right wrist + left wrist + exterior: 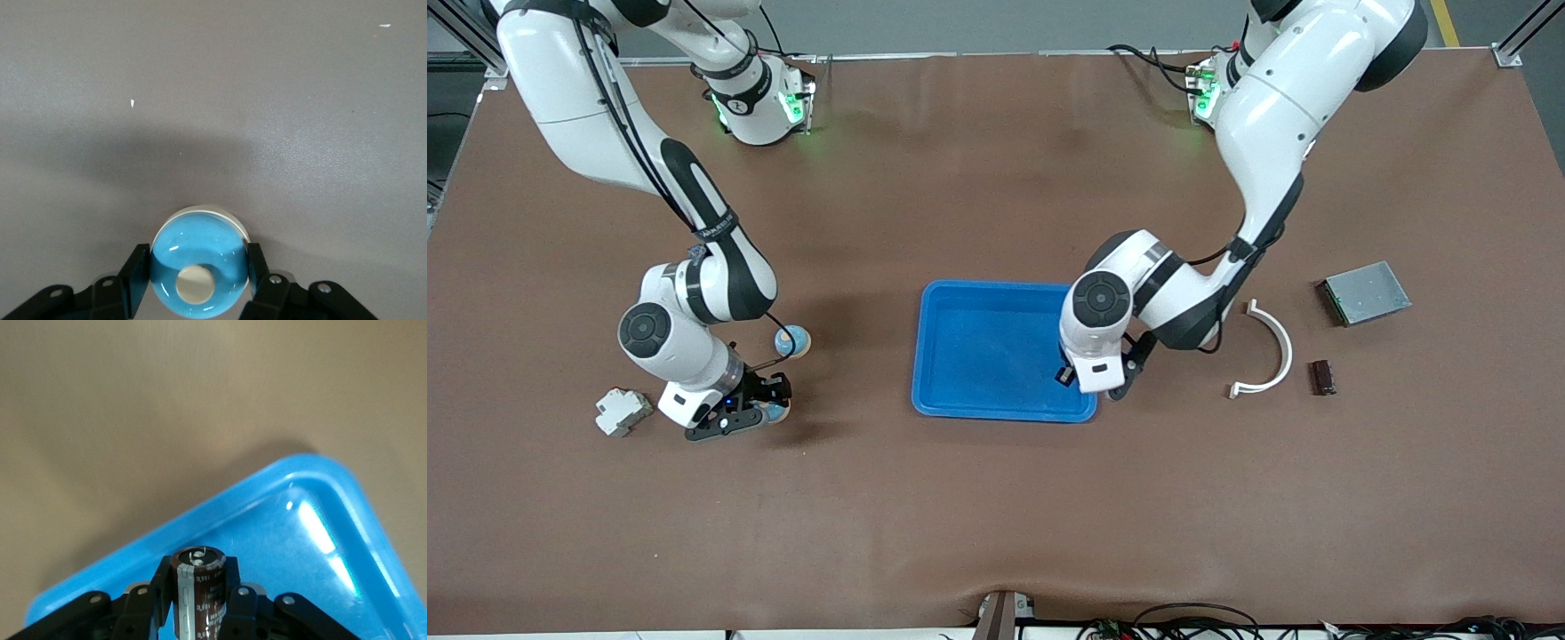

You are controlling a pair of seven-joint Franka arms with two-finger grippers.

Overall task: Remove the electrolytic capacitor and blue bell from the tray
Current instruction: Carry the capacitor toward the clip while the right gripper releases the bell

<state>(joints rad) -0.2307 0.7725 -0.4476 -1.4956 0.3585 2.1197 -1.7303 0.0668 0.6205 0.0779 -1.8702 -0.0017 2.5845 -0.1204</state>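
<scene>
The left gripper (pixel 197 603) is clamping one brown capacitor (pixel 198 590) over a corner of the single blue tray (pixel 996 293). The right gripper (pixel 198 283) is squeezing one blue bell (pixel 198 270) low near the right arm's end of the desk; a second bell (pixel 792 340) is sitting nearby.

capacitor (pixel 198 590) over tray (pixel 978 307) (corner)

Bright even overhead light; soft shadows under arms; glare streaks on tray (pixel 347 520) (left wrist view).
</scene>
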